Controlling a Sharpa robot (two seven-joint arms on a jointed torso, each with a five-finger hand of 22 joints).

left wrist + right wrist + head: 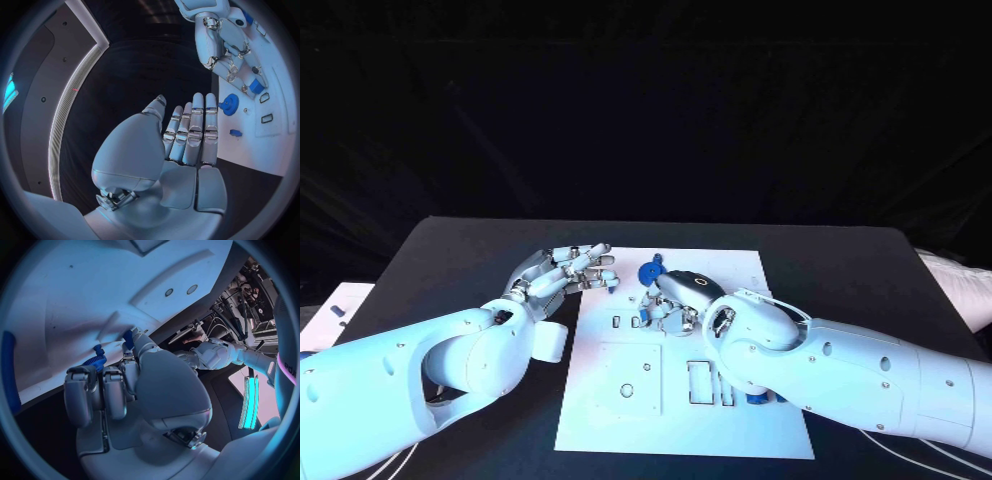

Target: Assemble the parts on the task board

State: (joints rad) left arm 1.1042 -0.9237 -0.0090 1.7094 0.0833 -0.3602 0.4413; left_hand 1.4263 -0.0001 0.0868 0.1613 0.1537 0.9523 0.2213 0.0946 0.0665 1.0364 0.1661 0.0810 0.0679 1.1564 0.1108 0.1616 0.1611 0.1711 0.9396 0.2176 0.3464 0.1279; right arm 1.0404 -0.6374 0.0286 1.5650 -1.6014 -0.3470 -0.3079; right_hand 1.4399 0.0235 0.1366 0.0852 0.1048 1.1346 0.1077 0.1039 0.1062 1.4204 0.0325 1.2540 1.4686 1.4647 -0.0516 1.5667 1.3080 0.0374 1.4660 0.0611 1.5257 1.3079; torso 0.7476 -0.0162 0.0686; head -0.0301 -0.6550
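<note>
A round blue toothed plastic gear (652, 271) sits near the white task board's (733, 430) far edge, unseated by appearance. The right hand (678, 300) curls beside it, grip uncertain; the left hand (567, 272) hovers spread, empty.

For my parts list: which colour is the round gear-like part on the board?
Blue gear-like part; clearest in the left wrist view.

I see a flat matte black table (459, 250) under dark black draped curtain (646, 110) backdrop. A white flat object (332, 312) sits off the table's left edge, crumpled white cloth (952, 280) off the right. Cyan-lit vertical strips (250, 402) glow nearby.
</note>
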